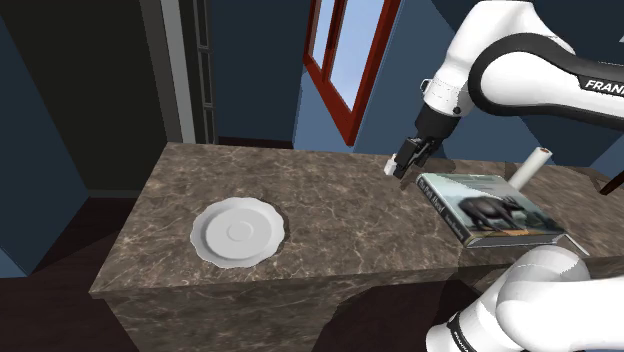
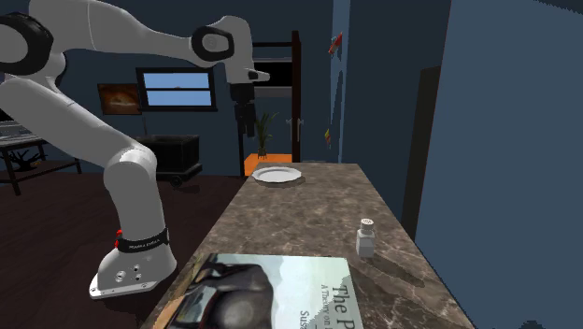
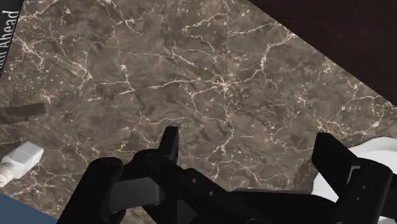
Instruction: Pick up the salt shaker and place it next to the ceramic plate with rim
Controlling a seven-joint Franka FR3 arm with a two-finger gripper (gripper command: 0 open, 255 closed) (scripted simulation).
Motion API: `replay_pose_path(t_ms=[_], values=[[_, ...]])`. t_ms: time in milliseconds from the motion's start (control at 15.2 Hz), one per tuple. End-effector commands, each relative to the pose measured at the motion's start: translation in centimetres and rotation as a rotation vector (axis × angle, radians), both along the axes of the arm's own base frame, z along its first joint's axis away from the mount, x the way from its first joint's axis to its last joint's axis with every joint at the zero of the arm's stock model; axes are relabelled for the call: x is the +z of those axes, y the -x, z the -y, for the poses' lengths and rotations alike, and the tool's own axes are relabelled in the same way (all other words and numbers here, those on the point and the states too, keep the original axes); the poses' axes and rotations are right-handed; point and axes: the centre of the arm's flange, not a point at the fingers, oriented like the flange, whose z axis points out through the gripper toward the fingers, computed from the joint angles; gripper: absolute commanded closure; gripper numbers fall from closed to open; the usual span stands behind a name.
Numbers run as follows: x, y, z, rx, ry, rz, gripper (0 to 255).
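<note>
The salt shaker (image 2: 365, 236) is small and white with a pale cap; it stands near the far edge of the brown marbled counter (image 1: 330, 210). It also appears as a white shape (image 1: 391, 167) just beside my fingers and as the shaker (image 3: 19, 162) off to one side of the gripper. The white rimmed plate (image 1: 238, 232) lies toward the shoulder view's left, and its rim (image 3: 382, 153) peeks past one finger. My gripper (image 1: 404, 170) (image 2: 245, 131) (image 3: 248, 149) hovers above the counter, between shaker and plate. It is open, with nothing between the fingers.
A book with a dark animal on its cover (image 1: 490, 207) (image 2: 266, 294) lies on the counter at the shoulder view's right, and its corner (image 3: 6, 32) is close to the shaker. A white cylinder (image 1: 530, 167) leans behind the book. A red-framed window (image 1: 350, 60) is behind the counter.
</note>
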Motion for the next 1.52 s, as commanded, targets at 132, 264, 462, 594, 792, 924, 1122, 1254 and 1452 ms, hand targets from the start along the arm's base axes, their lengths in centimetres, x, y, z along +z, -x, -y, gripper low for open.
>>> replay_pose_path(t_ms=[132, 264, 462, 594, 792, 924, 1122, 1254, 1452], values=[[-1.0, -1.0, 2.2, 0.000, -0.001, 0.006, 0], [-2.0, -2.1, 4.4, -0.001, -0.002, 0.011, 0], [-3.4, -3.6, 7.7, -0.001, -0.003, 0.020, 0], [-4.4, -4.7, 9.9, -0.001, -0.004, 0.026, 0], [-5.9, -6.2, 13.2, -0.002, -0.005, 0.034, 0], [-6.8, -7.3, 15.3, -0.002, -0.006, 0.040, 0], [-8.3, -8.9, 18.6, -0.002, -0.008, 0.048, 0], [-9.2, -10.0, 20.8, -0.003, -0.008, 0.054, 0], [-10.7, -11.6, 24.1, -0.003, -0.010, 0.062, 0]])
